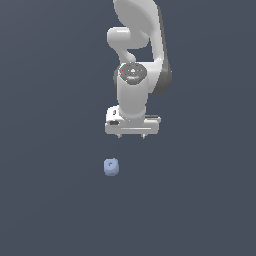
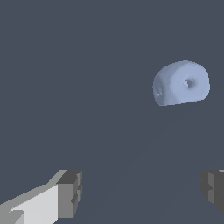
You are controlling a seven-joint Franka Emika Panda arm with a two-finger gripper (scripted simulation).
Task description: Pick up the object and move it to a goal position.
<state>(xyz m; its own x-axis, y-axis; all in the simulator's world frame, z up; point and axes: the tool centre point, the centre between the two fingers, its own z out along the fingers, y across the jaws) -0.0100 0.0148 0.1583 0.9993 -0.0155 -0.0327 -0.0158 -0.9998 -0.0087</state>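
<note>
**1 arm above the floor, 1 small lump lying free**

1 plain dark slate-grey floor (image 1: 45, 200) fills both views, flat and unmarked.

Over it hangs the white Panda arm (image 1: 137, 55), reaching down from the upper edge of the exterior view, with a dark round joint cap on its wrist and a wide white hand block beneath.

Below that block sits the gripper (image 1: 131, 136), pointing straight down. Its jaws stand spread wide: in the wrist view the 2 grey fingers (image 2: 70, 192) sit at opposite sides of the picture with bare floor between them, and nothing is held.

Smallest is the object (image 1: 111, 167), a pale periwinkle-blue barrel-like lump with a circular dimple on one face. It rests on the floor, lower in the exterior view than the gripper and slightly toward the exterior view's left of it, apart from both fingers. In the wrist view the object (image 2: 181, 83) lies outside the gap between the fingers, touching neither.
</note>
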